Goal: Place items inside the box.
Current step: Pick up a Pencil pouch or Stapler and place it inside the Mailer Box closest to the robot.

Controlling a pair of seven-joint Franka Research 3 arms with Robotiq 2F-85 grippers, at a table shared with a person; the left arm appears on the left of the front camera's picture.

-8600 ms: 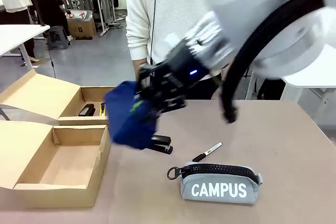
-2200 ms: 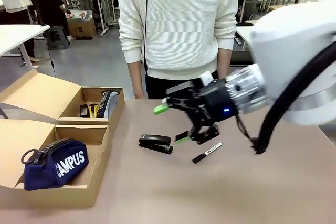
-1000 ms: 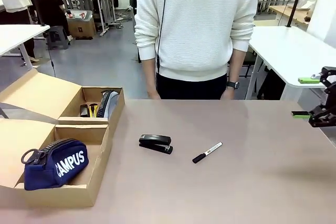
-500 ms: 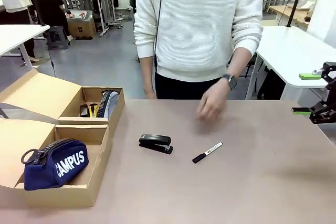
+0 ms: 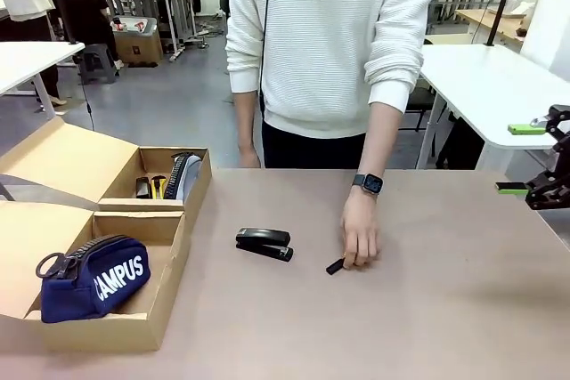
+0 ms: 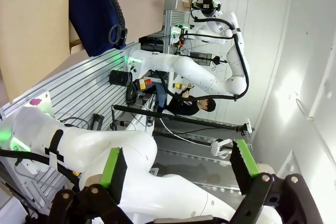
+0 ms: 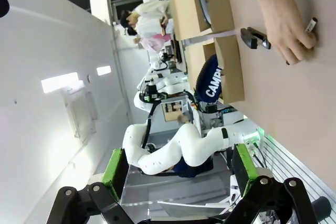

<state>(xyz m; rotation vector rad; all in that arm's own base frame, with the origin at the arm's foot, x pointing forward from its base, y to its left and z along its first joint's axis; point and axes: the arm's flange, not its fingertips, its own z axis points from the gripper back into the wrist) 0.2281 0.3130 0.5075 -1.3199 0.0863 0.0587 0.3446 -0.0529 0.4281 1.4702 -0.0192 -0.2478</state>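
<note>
On the surface, a person's hand touched the marker; the left gripper's and right gripper's fingers stood apart.

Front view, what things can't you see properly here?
- Black marker: front view, the person's hand covers all but one black end.
- Far box: front view, its wall hides most of the grey pouch; the small things beside it are too small to name.
- Right gripper: front view, cut off by the right edge.
</note>
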